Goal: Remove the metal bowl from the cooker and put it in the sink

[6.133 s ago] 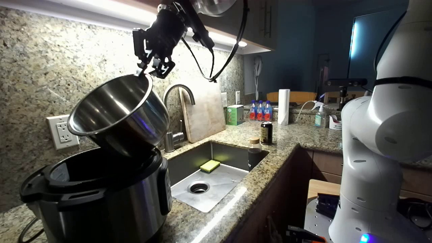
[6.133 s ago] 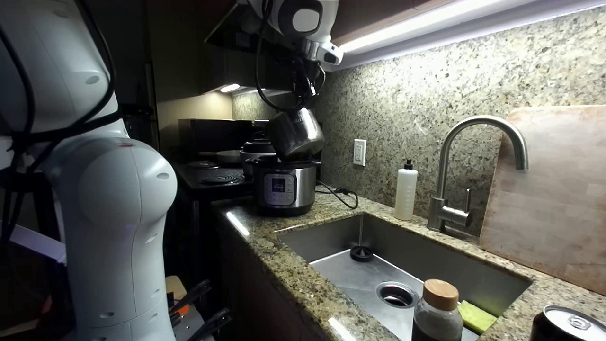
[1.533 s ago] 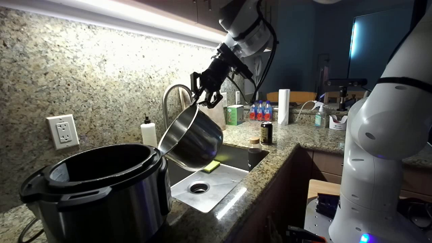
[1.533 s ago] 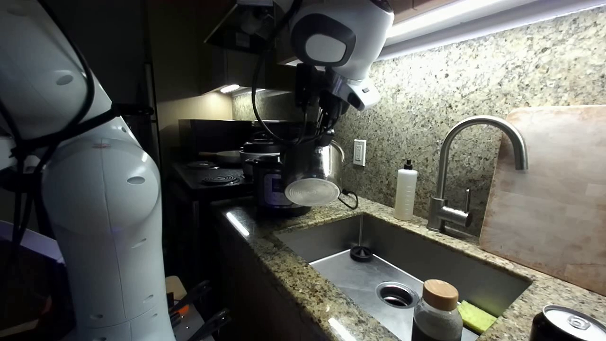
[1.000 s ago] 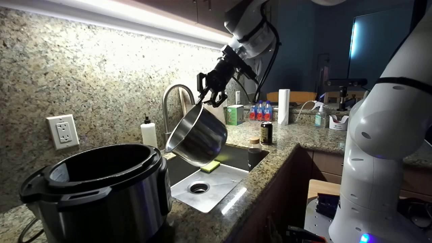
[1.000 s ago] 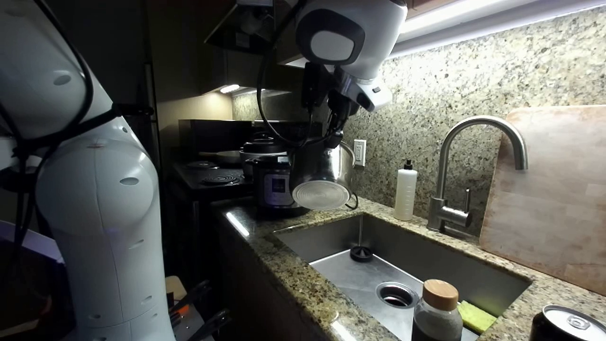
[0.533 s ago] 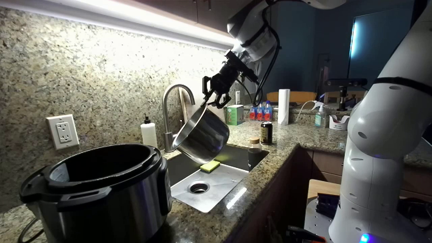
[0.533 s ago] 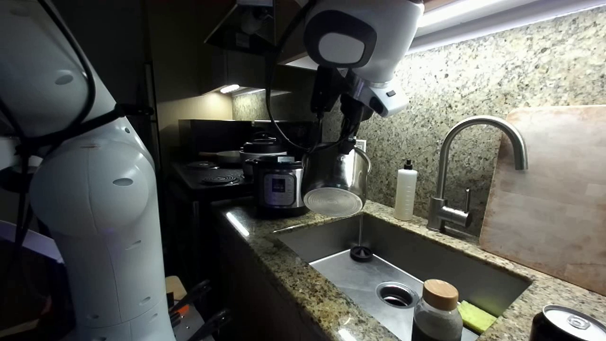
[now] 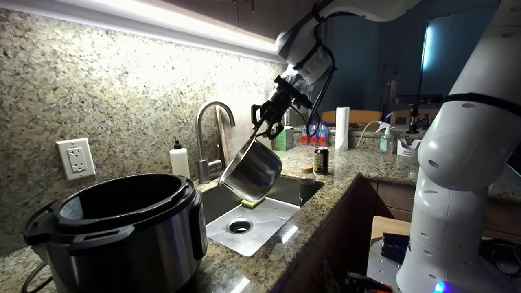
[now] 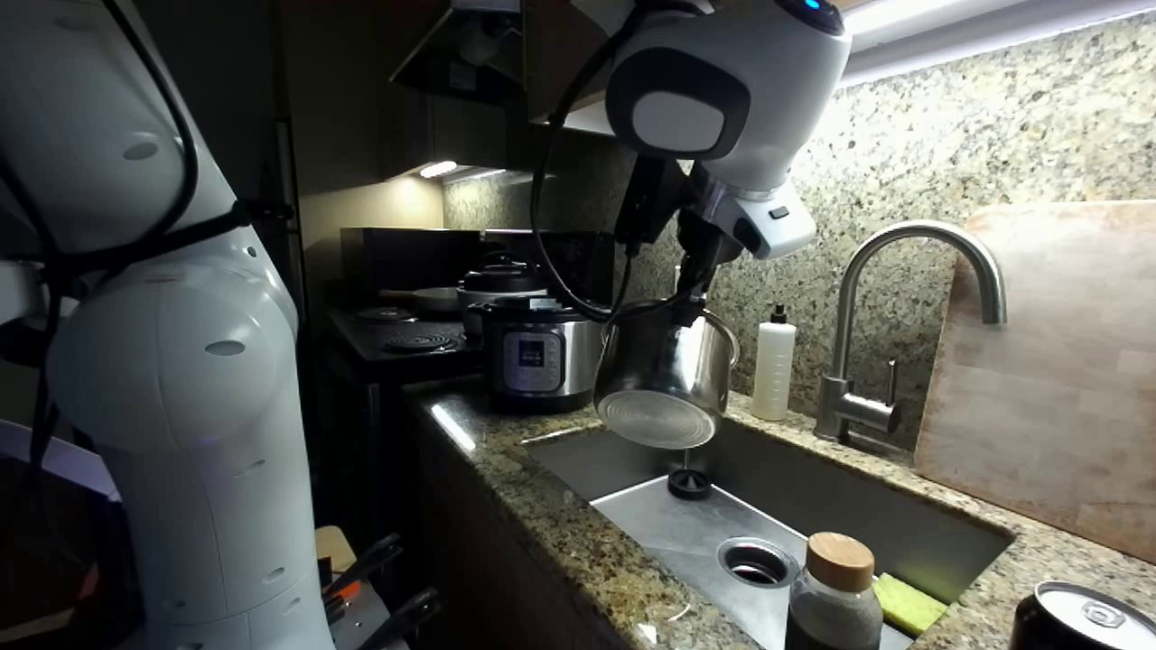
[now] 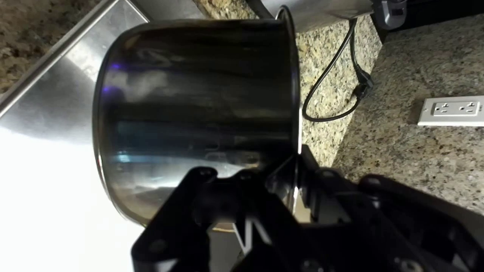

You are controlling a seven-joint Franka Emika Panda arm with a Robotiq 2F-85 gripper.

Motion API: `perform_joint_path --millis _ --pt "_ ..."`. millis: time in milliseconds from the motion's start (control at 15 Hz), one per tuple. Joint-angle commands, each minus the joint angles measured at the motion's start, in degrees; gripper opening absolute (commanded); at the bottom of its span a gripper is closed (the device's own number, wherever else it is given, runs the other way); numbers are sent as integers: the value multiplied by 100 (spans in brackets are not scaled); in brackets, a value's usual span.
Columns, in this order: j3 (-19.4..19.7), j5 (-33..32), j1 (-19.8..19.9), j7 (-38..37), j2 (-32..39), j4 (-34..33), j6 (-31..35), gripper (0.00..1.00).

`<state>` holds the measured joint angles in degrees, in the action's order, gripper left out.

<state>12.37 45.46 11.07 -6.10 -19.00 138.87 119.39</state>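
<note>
In an exterior view, a dark can (image 9: pixel 321 161) is standing upright. From it, a white paper roll (image 9: pixel 342 129) is standing at one o'clock, a spray bottle (image 9: pixel 386 143) at two, a wood-capped bottle (image 9: pixel 307 185) at seven; a yellow sponge (image 9: pixel 249 204) is lying at eight, a wall outlet (image 9: pixel 76 158) is showing at nine, and a green box (image 9: pixel 285 139) is sitting at ten. In an exterior view, a cutting board (image 10: pixel 1048 379) is leaning, and a pale squeeze bottle (image 10: pixel 774 370) is standing at its nine o'clock.
</note>
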Motion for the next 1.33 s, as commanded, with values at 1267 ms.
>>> perform_joint_path --millis 1267 --pt "114 26 53 362 398 -16 513 4"
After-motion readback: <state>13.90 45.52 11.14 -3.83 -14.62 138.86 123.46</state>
